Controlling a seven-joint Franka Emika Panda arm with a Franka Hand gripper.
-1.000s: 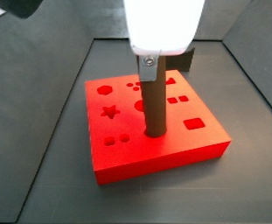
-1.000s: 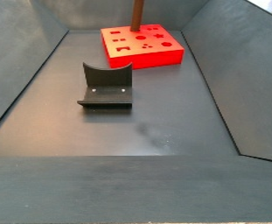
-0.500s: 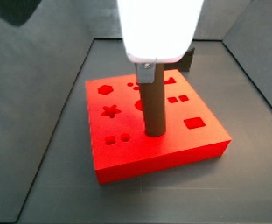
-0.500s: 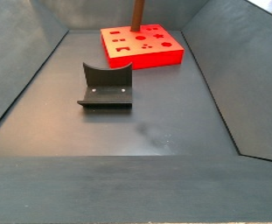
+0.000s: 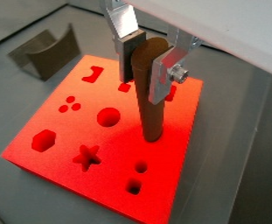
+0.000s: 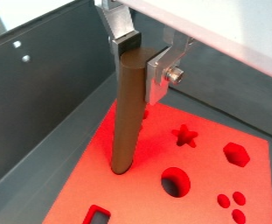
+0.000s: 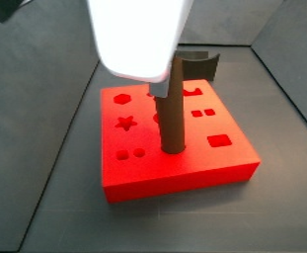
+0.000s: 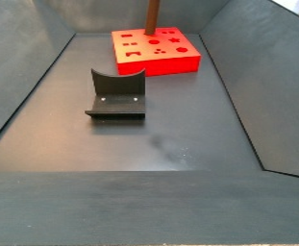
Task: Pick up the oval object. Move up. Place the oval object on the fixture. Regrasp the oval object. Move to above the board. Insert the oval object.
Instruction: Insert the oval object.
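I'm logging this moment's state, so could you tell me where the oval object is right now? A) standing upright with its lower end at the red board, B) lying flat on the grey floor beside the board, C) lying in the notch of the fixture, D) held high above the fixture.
A: the oval object stands upright, its lower end at the board, with the hand at its top; the fixture is bare.
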